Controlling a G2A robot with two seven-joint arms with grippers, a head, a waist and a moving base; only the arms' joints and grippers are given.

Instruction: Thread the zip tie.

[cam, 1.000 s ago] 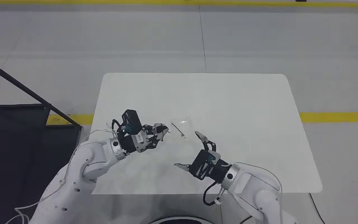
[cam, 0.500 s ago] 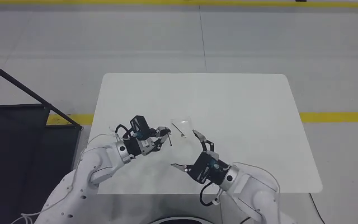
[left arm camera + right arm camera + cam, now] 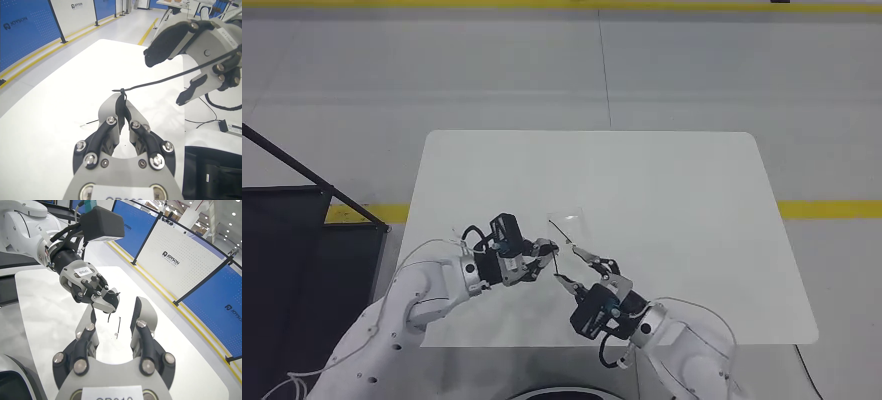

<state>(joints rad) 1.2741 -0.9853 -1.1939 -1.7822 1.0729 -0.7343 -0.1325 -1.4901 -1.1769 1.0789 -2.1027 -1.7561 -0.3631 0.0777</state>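
My left gripper [image 3: 122, 106] is shut on a black zip tie [image 3: 151, 83] just below its head, held above the white table [image 3: 692, 200]. The strap runs away from the head and, in the left wrist view, crosses between the spread fingers of my right gripper [image 3: 164, 80]. That right gripper [image 3: 115, 306] is open, facing the left gripper [image 3: 107, 298] at close range. In the top view the left gripper [image 3: 545, 257] and the right gripper [image 3: 566, 266] meet near the table's front middle.
A second zip tie [image 3: 118, 327] with a pale tag lies flat on the table under the grippers; it is the thin second zip tie [image 3: 562, 230] in the top view. Blue and white panels stand on the floor around the table.
The left gripper has carried the zip tie to the right and the right gripper has turned slightly and begun to close, so both now meet; earlier they were well apart.
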